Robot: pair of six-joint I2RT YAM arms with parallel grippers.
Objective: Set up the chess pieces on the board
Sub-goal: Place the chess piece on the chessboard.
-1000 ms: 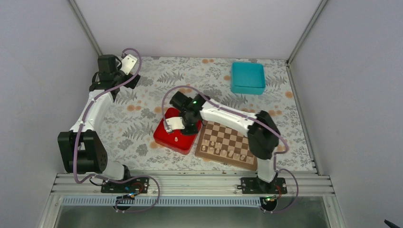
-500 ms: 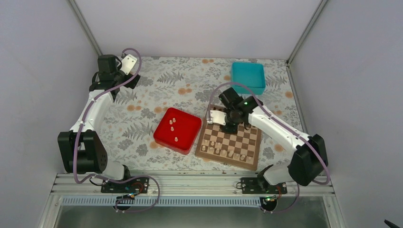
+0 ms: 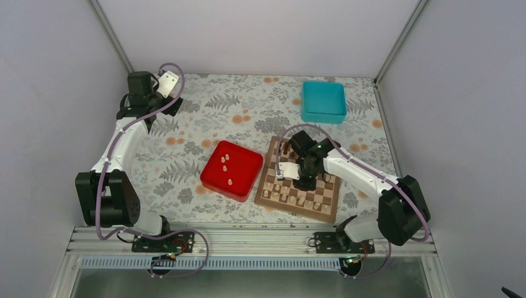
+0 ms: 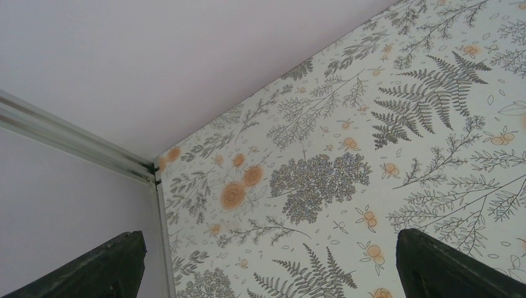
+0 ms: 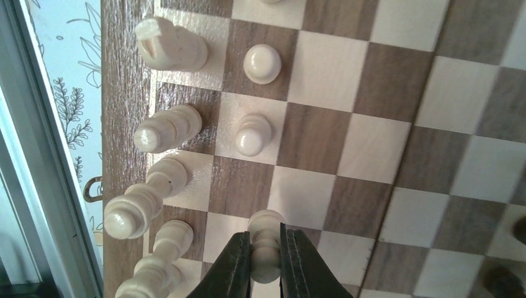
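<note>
Red tray point(image 3: 245, 162), at centre of the overhead frame, holds four pale chess pieces point(image 3: 224, 158) lying loose and apart from one another. Just to its right sits the checkered wooden board point(image 3: 310, 189), where more pale pieces stand along the lower edge. The wrist view shows them in two files at the left of its frame, a knight point(image 5: 170, 46) uppermost. A teal box point(image 3: 324, 101) rests well apart at upper right of the flowered counter point(image 3: 186, 136); whether anything lies in it cannot be told.

From its base at lower right, the right arm point(image 3: 366, 177) folds back at the elbow and reaches up and left over the middle of the board. Its wrist is turned downward, and the right pincer point(image 5: 265, 248) is clamped on a pale pawn point(image 5: 265, 226) above a light square in the second file. Whether the pawn's foot touches the wood cannot be told.

At upper left, the left arm point(image 3: 121, 146) stretches toward the far corner of the counter. The left pincer point(image 4: 268, 248) is spread wide and carries nothing, with only the fern print beneath it.
</note>
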